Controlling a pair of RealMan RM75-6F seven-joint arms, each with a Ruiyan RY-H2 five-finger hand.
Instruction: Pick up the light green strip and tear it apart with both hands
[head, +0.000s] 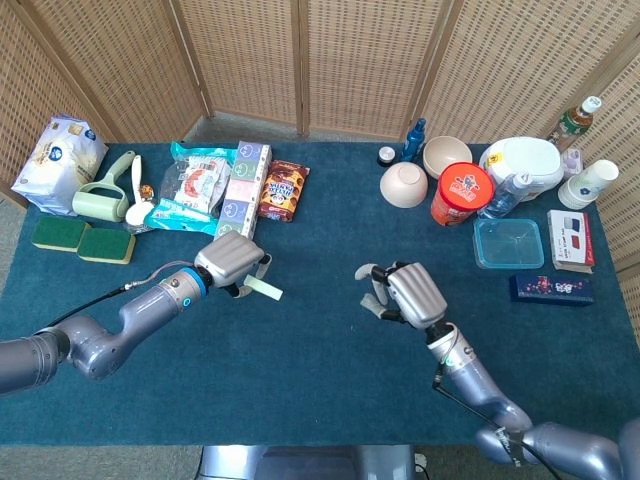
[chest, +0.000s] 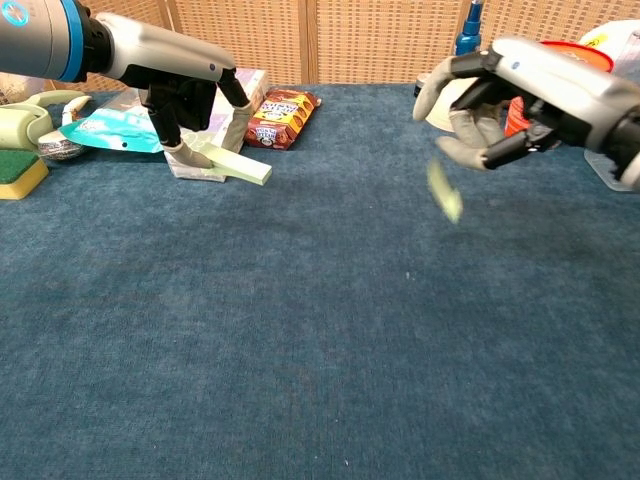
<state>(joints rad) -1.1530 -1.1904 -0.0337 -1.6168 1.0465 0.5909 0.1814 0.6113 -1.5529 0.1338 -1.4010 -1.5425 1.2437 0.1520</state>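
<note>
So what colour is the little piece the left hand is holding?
Light green. The strip piece in the left hand shows best in the chest view.

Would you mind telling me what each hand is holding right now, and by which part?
The left hand pinches one piece of the light green strip by its end. The right hand holds nothing; the other torn piece is below it, apart from its fingers.

Left edge: two sponges (head: 80, 240) beside lint roller (head: 103, 198). Right side: red tub (head: 461, 193), clear container (head: 509, 243).
</note>
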